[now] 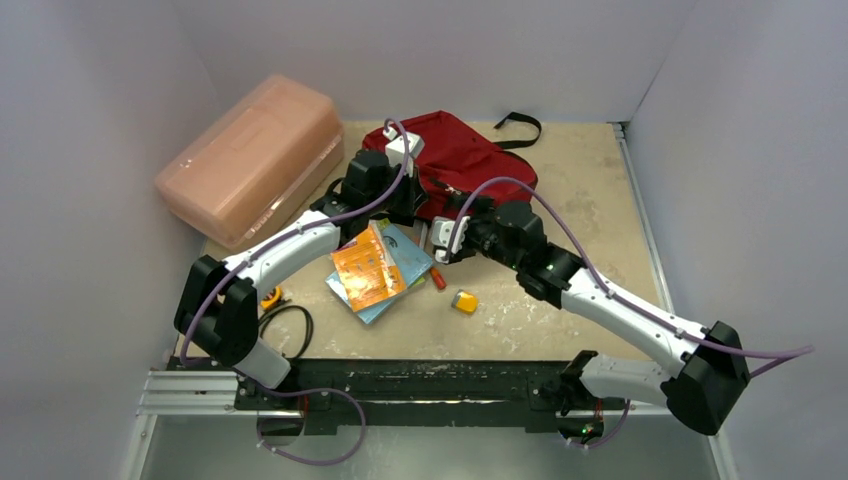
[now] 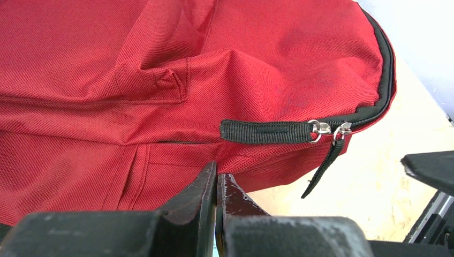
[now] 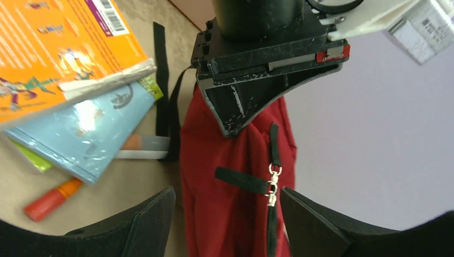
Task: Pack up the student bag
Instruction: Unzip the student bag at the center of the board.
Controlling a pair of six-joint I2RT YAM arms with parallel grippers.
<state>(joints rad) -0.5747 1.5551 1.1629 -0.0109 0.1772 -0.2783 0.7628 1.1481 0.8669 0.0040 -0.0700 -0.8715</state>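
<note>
The student bag (image 1: 462, 150) lies at the far middle of the table (image 1: 590, 170), and both arms reach in to its near edge; the left gripper (image 2: 217, 179) has its two fingers pressed together, and the tip sits right against the red cloth at the bag's low edge; I cannot tell if any cloth is pinched between them; the right gripper (image 3: 227, 194) has its fingers wide apart, one on each side of the bag's end, and nothing is held; two silver zip pulls (image 2: 329, 129) sit side by side just past a short black tab (image 2: 265, 131), close to the left gripper and between the right fingers; the bag lies soft and a bit crumpled, with its long side going across the table from left to right; the zip end points to the near side, toward the arms, and a black strap (image 1: 520, 125) loops out at the far right; just near of the bag lies a pile of books (image 1: 375, 265), orange on top of blue, with an orange pen (image 1: 437, 279) and a small yellow thing (image 1: 463, 301) beside them; a big pink box (image 1: 250, 160) rests at the far left, tipped against the wall; the table is a tan board with scuffs; plain pale walls (image 1: 760, 150) stand on three sides.
</note>
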